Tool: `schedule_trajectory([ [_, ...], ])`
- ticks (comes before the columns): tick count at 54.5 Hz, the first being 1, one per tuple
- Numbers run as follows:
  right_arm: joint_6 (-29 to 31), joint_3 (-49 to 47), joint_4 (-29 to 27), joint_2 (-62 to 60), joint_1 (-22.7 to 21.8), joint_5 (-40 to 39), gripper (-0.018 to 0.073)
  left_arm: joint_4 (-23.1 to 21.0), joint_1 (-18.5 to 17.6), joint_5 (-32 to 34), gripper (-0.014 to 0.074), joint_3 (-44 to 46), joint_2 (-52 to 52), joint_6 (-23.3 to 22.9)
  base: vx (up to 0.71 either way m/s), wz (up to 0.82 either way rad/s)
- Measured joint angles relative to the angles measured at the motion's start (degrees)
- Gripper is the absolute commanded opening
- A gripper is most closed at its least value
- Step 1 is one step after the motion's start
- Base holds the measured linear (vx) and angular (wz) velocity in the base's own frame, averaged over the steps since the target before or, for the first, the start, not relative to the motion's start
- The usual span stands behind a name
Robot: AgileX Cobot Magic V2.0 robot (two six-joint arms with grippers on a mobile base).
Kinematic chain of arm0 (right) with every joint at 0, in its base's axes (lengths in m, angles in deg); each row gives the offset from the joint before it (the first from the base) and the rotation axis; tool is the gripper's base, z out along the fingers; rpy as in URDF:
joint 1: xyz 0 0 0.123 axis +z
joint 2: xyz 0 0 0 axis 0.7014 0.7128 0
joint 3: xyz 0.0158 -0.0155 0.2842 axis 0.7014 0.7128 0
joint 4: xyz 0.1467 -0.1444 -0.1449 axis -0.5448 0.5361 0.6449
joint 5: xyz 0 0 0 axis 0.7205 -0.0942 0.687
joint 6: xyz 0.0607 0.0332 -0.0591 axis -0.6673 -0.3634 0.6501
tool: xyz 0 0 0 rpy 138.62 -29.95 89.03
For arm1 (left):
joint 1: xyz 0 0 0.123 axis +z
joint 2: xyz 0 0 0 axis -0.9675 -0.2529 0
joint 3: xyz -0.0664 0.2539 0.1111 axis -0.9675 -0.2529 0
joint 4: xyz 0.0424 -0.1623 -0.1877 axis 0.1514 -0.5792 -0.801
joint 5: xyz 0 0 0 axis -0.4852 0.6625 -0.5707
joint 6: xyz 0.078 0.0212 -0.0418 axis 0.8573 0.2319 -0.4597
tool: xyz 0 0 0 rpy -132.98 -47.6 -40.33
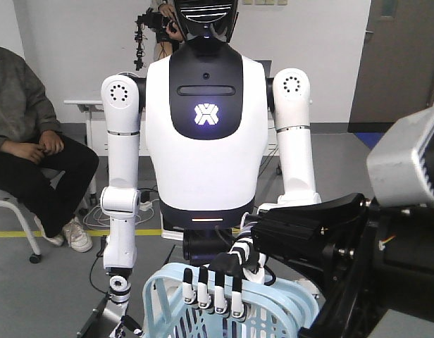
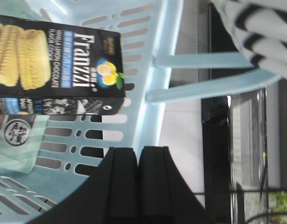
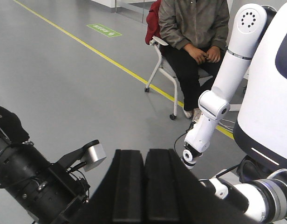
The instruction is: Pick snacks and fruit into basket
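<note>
Now, humanoid's hand [image 1: 218,282] steadies basket [image 2: 146,116] for loading; box [image 2: 55,65] at ten o'clock of closed left claw [image 2: 138,154]; right claw [image 3: 144,156] closed.

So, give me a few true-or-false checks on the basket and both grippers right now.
1. The Franzzi box lies in the basket. True.
2. The mint-green pouch is on the floor. False: it lies in the basket beside the box.
3. The left gripper is shut and holds nothing. True.
4. The right gripper holds a fruit. False: its jaws are shut and empty.
5. A humanoid's hand hooks its fingers over the basket rim. True.
</note>
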Motion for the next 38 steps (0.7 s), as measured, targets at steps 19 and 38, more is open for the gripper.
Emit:
schedule_trajectory([
  [19, -3.77, 0.0, 0.33, 0.0, 0.0, 0.38, -0.0008, 3.26, 0.0, -3.95, 0.0, 0.0, 2.39, 10.45, 0.0, 0.0],
  [38, -8.51, 0.0, 3.34, -3.18, -0.44, 1.62, -0.0008, 19.1, 0.0, 11.57, 0.0002, 0.0, 23.22, 7.11, 0.0, 0.0],
])
